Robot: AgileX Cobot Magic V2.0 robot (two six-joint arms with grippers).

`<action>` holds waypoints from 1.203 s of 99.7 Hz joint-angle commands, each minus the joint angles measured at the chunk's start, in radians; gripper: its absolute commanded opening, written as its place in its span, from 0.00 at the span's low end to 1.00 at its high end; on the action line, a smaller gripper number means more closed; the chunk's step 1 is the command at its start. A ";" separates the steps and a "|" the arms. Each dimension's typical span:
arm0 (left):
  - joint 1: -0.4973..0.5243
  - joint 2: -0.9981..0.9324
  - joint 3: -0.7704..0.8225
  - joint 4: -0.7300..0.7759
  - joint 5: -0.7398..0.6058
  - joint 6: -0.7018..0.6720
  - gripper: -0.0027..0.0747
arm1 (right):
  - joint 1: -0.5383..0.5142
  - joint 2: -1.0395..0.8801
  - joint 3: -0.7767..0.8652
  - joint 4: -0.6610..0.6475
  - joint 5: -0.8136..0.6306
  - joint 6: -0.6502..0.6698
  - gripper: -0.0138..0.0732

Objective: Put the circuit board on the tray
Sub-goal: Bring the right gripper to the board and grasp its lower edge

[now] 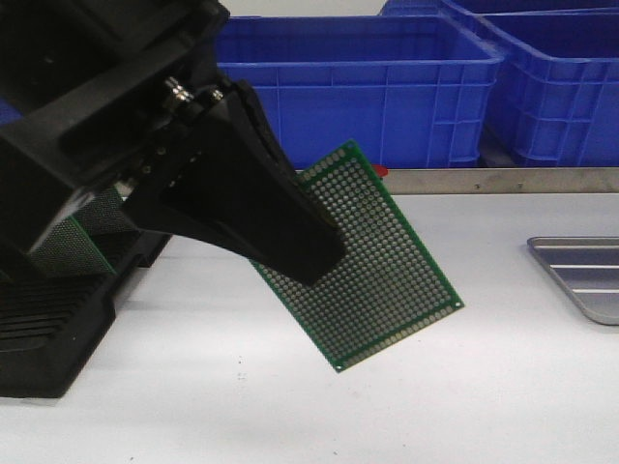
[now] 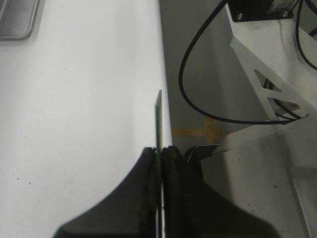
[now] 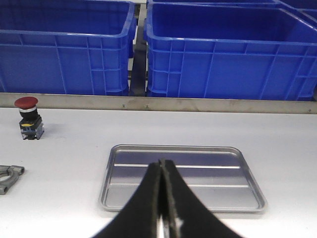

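Note:
My left gripper (image 1: 305, 253) is shut on a green perforated circuit board (image 1: 387, 280) and holds it tilted in the air above the white table. In the left wrist view the board (image 2: 159, 119) shows edge-on between the closed fingers (image 2: 148, 168). The grey ribbed tray (image 1: 585, 271) lies at the right edge of the front view, empty, well to the right of the board. In the right wrist view the tray (image 3: 124, 163) lies just ahead of my right gripper (image 3: 162, 163), which is shut and empty.
A black slotted rack (image 1: 48, 319) with another green board stands at the left. Blue plastic bins (image 1: 387, 77) line the back behind a metal rail. A red-capped button (image 3: 27, 116) and a metal clamp (image 3: 7, 176) lie left of the tray.

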 commanded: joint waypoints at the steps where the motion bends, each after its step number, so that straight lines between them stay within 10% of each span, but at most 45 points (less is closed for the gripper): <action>1: -0.009 -0.027 -0.031 -0.060 0.003 -0.010 0.01 | -0.005 0.014 -0.122 0.001 0.073 0.002 0.09; 25: -0.009 -0.027 -0.031 -0.060 0.003 -0.010 0.01 | -0.005 0.210 -0.350 0.033 0.421 -0.004 0.09; 55: -0.009 -0.027 -0.031 -0.060 0.003 -0.010 0.01 | -0.005 0.514 -0.498 0.147 0.518 -0.044 0.10; 70: -0.009 -0.027 -0.031 -0.060 0.003 -0.010 0.01 | -0.005 0.619 -0.515 0.402 0.499 -0.321 0.21; 94: -0.009 -0.027 -0.031 -0.060 0.003 -0.010 0.01 | 0.050 0.742 -0.514 0.911 0.542 -0.942 0.73; 120: -0.009 -0.027 -0.031 -0.062 0.003 -0.010 0.01 | 0.296 0.903 -0.516 0.995 0.570 -1.254 0.75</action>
